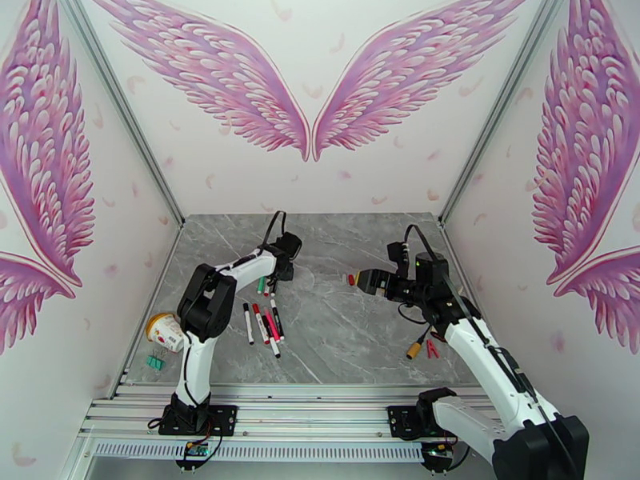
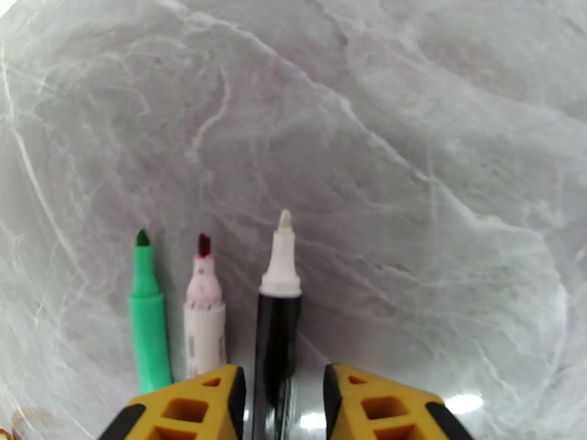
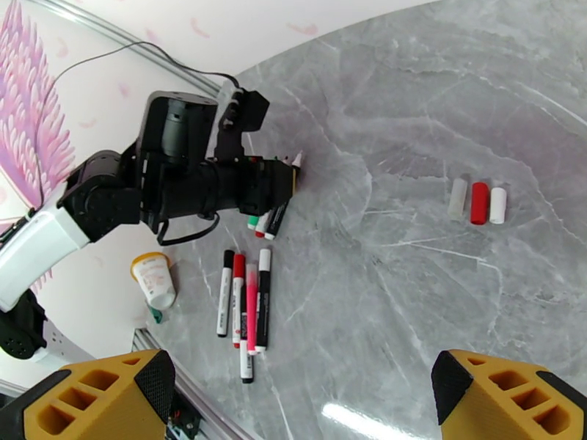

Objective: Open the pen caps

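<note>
Now we see the left gripper [image 2: 285, 396] low over the grey marble table [image 2: 411, 141], its yellow fingers [image 2: 209, 405] apart. A black pen [image 2: 277, 324] lies in the gap between them, with a sliver of table showing on either side, so nothing is clamped. That pen is uncapped, its white nib pointing away from the wrist camera. Just beside it on the left lies a white pen [image 2: 203, 317] with a bare dark-red tip, and beside that a green pen [image 2: 148, 328], also bare at the tip. The three lie roughly parallel and close together; we cannot tell whether any touch.

In the overhead view this trio sits left of the table's middle, beneath the left arm's wrist. Nearer the arm bases, a cluster of five capped pens [image 1: 264, 323] lies side by side — white barrels with black or red ends, one pink-red pen, and a black-barrelled pen with a white cap.

The pen caps [image 3: 480, 203] lie well apart from all the pens, toward the middle of the table: three short cylinders in a row, a red one between two pale ones. The right gripper [image 3: 297, 386] hangs above the table with its fingers spread wide and nothing between them; in the overhead view it sits just beside the caps.

A paper cup [image 1: 164, 331] sits at the left edge, and an orange-and-black cylinder [image 1: 414, 350] lies near the right arm.
</note>
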